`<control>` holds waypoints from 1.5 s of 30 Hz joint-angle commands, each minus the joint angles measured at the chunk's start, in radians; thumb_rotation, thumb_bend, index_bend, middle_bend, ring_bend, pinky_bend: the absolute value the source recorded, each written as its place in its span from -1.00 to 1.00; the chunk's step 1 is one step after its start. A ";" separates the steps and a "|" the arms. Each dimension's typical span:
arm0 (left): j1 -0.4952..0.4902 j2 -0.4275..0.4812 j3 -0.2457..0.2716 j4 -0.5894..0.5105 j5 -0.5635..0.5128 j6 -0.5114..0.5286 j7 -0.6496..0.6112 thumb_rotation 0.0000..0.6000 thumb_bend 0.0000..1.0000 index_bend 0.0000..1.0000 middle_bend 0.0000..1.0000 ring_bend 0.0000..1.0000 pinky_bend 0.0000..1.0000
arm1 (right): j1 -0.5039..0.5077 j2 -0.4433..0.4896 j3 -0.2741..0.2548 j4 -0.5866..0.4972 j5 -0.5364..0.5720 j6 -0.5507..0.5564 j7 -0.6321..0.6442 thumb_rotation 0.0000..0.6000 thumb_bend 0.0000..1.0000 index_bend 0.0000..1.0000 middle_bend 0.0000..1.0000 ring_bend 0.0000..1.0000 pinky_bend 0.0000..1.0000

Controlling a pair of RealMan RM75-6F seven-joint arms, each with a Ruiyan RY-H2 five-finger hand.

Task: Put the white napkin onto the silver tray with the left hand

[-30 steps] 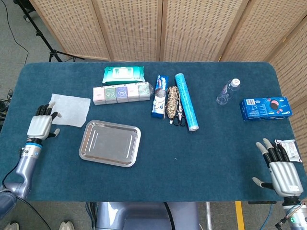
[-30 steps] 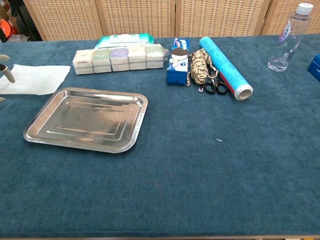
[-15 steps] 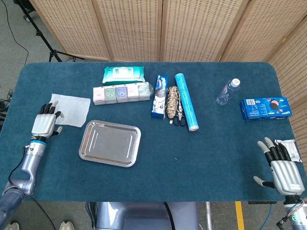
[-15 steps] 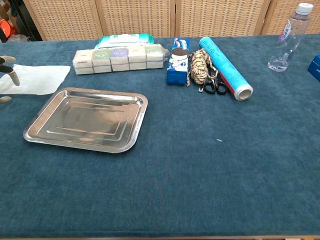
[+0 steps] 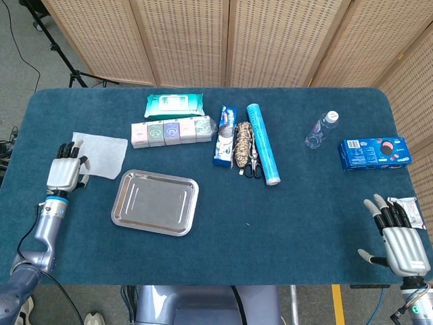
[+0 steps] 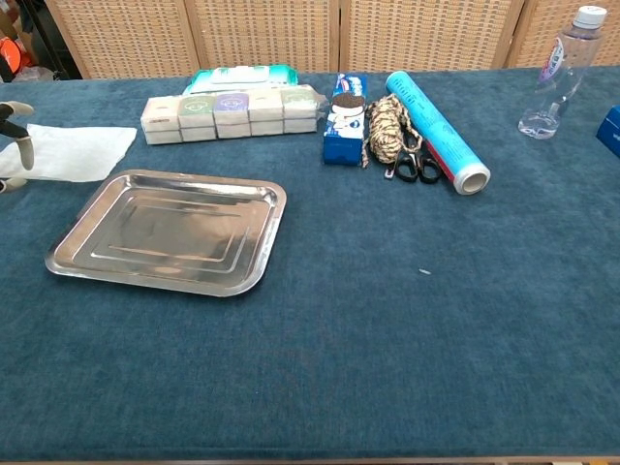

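Observation:
A white napkin (image 5: 101, 154) (image 6: 73, 152) lies flat on the blue table at the left. The silver tray (image 5: 155, 202) (image 6: 170, 231) sits just in front and to the right of it, with nothing in it. My left hand (image 5: 64, 170) hovers at the napkin's left edge with its fingers apart, tips over the napkin's near-left corner; only a few of its fingers (image 6: 14, 133) show in the chest view. My right hand (image 5: 397, 237) hovers open at the table's front right, far from both.
Behind the tray lie a row of small tissue packs (image 5: 172, 130), a green wipes pack (image 5: 174, 104), a cookie packet (image 5: 226, 134), a rope bundle with scissors (image 5: 245, 149) and a blue roll (image 5: 262, 143). A water bottle (image 5: 321, 130), a blue box (image 5: 374, 152) and a small packet (image 5: 407, 208) are at the right.
My left hand has crept forward and slightly right, onto the napkin's left edge. The napkin, tray and right hand have not moved.

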 commanded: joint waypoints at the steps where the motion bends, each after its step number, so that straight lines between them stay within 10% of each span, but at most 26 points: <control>1: -0.002 -0.001 -0.002 0.004 -0.002 -0.003 0.002 1.00 -0.31 0.17 -0.77 -1.00 -1.00 | -0.001 0.000 -0.001 0.000 -0.002 0.002 0.000 1.00 -1.00 -0.91 -1.00 -1.00 -1.00; 19: -0.025 -0.047 -0.006 0.076 -0.015 -0.074 0.007 1.00 -0.25 0.26 -0.76 -1.00 -1.00 | -0.003 0.001 0.000 0.000 -0.003 0.007 0.003 1.00 -1.00 -0.91 -1.00 -1.00 -1.00; 45: -0.022 0.036 -0.045 -0.074 -0.025 0.110 0.063 1.00 -0.12 0.66 -0.69 -1.00 -1.00 | -0.012 0.006 -0.006 -0.002 -0.019 0.023 0.010 1.00 -1.00 -0.92 -1.00 -1.00 -1.00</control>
